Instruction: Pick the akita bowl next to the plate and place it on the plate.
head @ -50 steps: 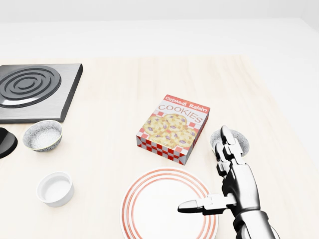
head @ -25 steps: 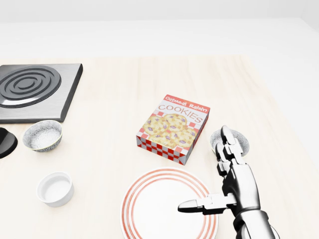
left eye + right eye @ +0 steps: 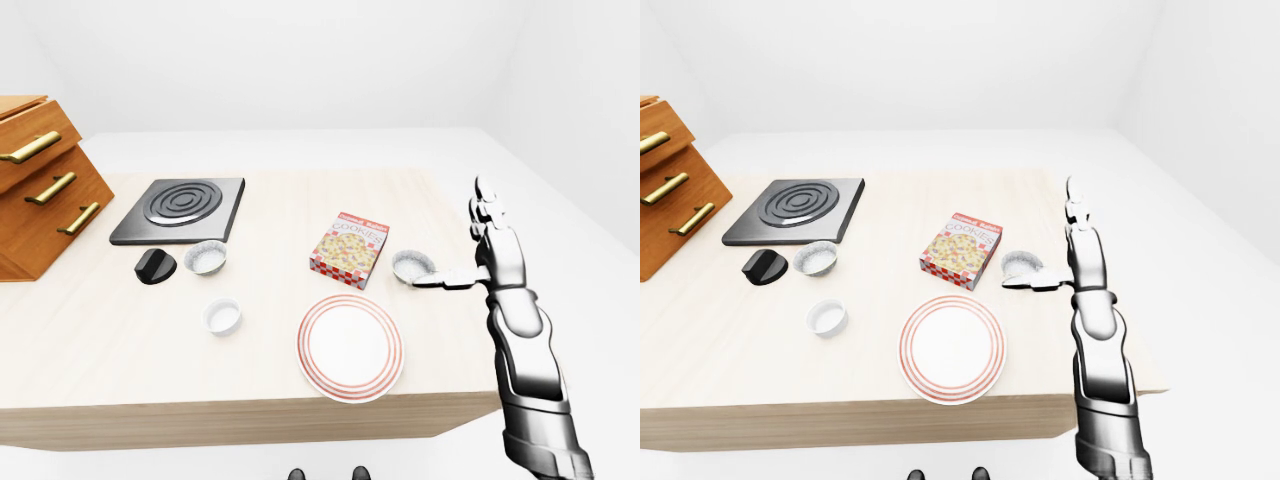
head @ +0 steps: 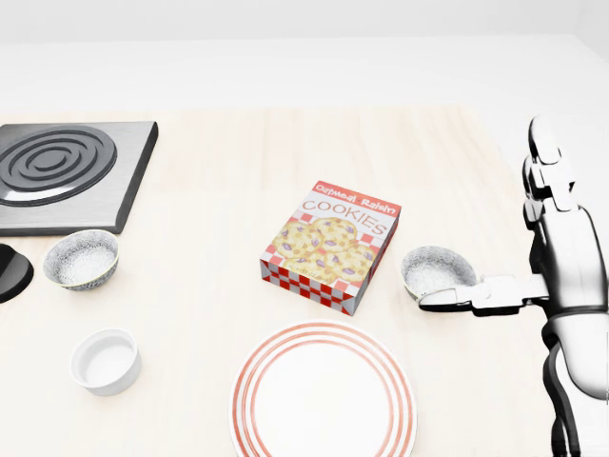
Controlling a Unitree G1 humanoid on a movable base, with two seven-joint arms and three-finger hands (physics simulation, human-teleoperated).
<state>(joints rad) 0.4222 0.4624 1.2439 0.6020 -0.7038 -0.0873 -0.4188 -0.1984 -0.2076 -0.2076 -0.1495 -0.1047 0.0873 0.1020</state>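
Pale wood tabletop under white walls fills the views. At the right edge of the head view the right arm rises from the bottom corner. The right hand stands upright and spread wide, holding nothing: its fingers point toward the top of the frame and its thumb stretches left. The thumb tip lies over the lower left rim of the akita bowl; whether it touches cannot be told. That bowl sits right of centre, up and to the right of the red-ringed plate at bottom centre. Just left of the bowl lies a box printed "Oatmeal Raisin COOKIES".
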